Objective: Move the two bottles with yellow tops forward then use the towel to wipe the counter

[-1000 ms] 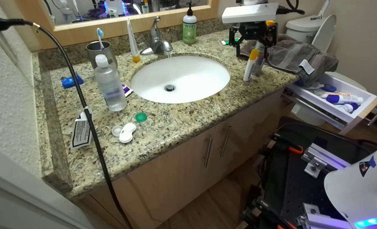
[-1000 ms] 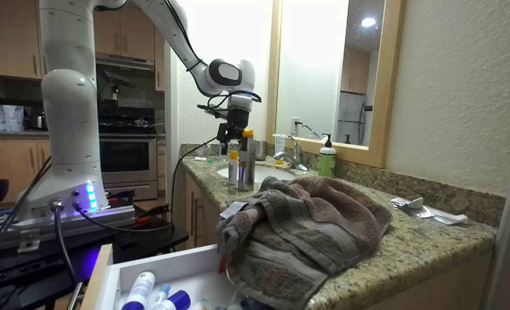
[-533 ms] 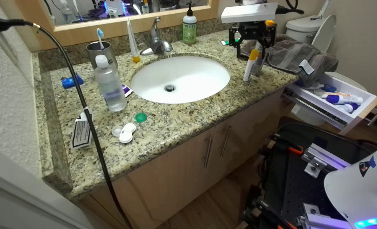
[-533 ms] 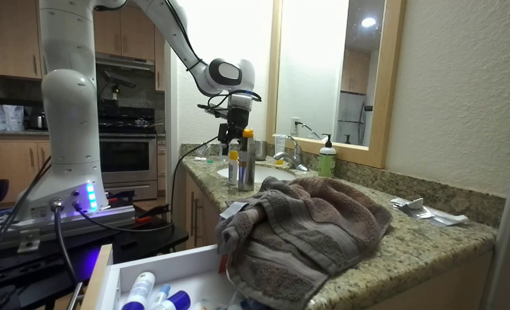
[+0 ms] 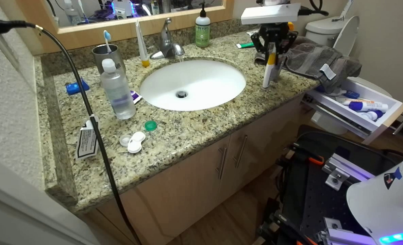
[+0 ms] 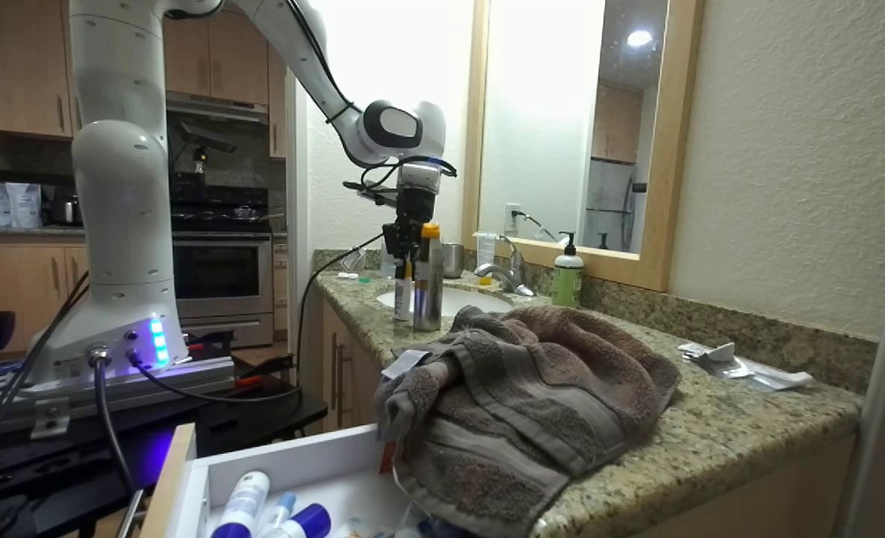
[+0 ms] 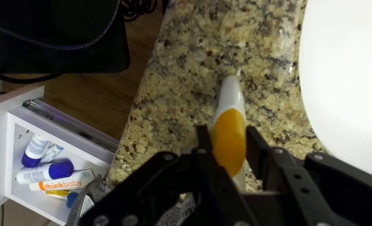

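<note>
See a speckled granite counter [image 5: 187,132] with an oval sink [image 5: 208,88]. See a grey-brown towel [image 6: 532,396] heaped on the counter, spilling over its front edge. Beside the sink, see the gripper [image 7: 227,132], set narrow and gripping. Near the towel, see a silver yellow-topped bottle [image 6: 429,295], upright. Just beside that, see a smaller white bottle [image 7: 231,94] on the counter, pinched by its yellow cap [image 7: 231,155].
</note>
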